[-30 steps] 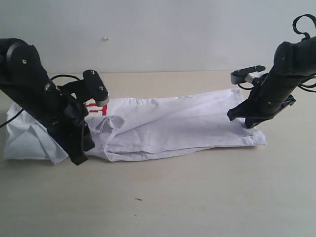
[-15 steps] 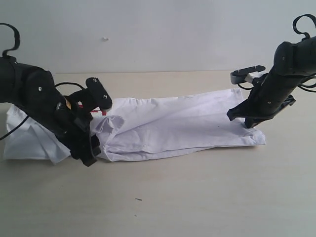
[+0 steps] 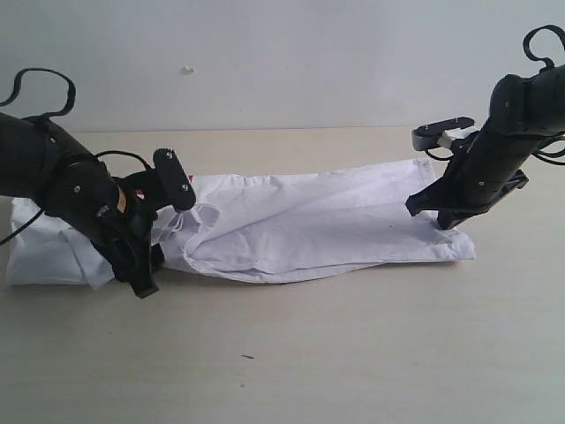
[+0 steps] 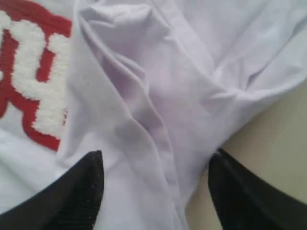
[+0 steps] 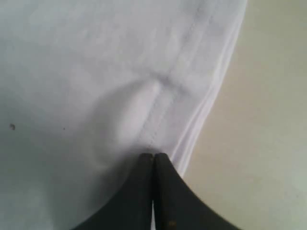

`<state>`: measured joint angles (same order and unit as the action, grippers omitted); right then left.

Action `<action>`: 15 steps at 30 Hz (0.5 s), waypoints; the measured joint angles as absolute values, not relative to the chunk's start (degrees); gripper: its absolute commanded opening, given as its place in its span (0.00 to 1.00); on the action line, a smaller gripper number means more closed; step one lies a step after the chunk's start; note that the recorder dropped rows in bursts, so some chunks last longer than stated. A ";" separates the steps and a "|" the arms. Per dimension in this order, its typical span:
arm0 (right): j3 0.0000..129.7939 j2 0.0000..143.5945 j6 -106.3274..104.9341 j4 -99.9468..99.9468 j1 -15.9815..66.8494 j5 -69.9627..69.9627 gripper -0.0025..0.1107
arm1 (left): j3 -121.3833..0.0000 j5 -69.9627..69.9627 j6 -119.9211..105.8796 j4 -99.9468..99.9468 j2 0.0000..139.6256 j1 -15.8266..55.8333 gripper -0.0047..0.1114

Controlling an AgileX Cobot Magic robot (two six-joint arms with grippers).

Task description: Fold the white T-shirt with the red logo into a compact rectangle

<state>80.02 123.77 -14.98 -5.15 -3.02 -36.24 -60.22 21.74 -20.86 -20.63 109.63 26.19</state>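
Note:
The white T-shirt (image 3: 309, 225) lies in a long folded strip across the table, its left end bunched under my left arm. My left gripper (image 3: 143, 276) is low at the shirt's near edge. In the left wrist view this left gripper (image 4: 156, 155) is open, one finger (image 4: 79, 194) on cloth and the other over bare table, a creased fold (image 4: 158, 110) between them. The red logo (image 4: 33, 81) lies just beyond; only a red sliver (image 3: 189, 177) shows in the exterior view. My right gripper (image 3: 444, 221) (image 5: 153, 155) is shut on the shirt's hem (image 5: 158, 103) at the right end.
The beige table (image 3: 353, 353) stretches in front of the shirt, with a small dark speck (image 3: 247, 357) on it. A pale wall runs behind. My left arm's cable (image 3: 40, 84) loops up at the far left.
My left gripper has opened and come down to the cloth, and the left arm has dropped lower and leftward. The logo is now almost covered. The right arm has not moved.

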 measured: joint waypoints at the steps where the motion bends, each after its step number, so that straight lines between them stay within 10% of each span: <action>1: 80.02 123.77 -14.98 -5.15 -3.02 -36.24 0.02 | -60.22 21.75 -20.86 -21.30 109.00 26.19 0.57; 15: 80.02 123.77 -15.07 -5.15 -3.02 -36.24 0.02 | -60.22 20.16 -20.56 -27.53 107.87 26.19 0.57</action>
<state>80.02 123.77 -15.07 -5.15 -3.02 -36.24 -60.22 20.16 -20.56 -27.53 107.87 26.19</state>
